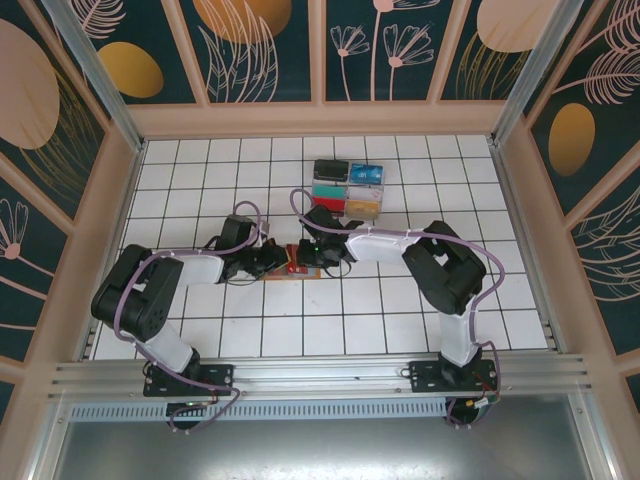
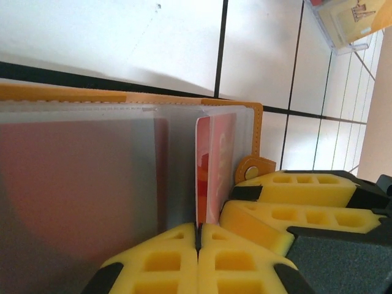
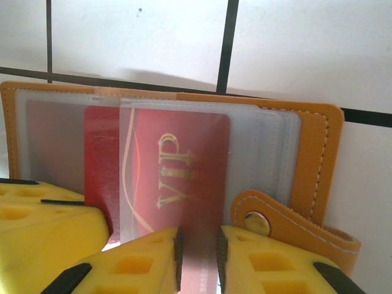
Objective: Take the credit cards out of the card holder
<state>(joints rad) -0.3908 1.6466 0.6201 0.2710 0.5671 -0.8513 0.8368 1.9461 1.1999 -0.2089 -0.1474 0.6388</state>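
Observation:
The tan-orange card holder (image 1: 282,275) lies open on the white tiles between the two arms. In the left wrist view its frosted sleeves (image 2: 92,184) fan out. A red credit card (image 2: 207,165) stands on edge among them. My left gripper (image 2: 198,236) is shut on that card's near edge. In the right wrist view the card holder (image 3: 315,153) faces the camera, with a red VIP credit card (image 3: 177,159) showing through a sleeve. My right gripper (image 3: 197,257) is over the card's lower end beside the snap tab (image 3: 257,222). Its jaws stand a narrow gap apart and pinch nothing.
Clear boxes with black, blue, red and gold card stacks (image 1: 347,190) sit on the tiles behind the holder. One box (image 2: 349,21) shows at the top right of the left wrist view. Wooden walls (image 1: 320,118) close in the table. The right gripper's fingers (image 2: 288,202) lie close beside my left fingers.

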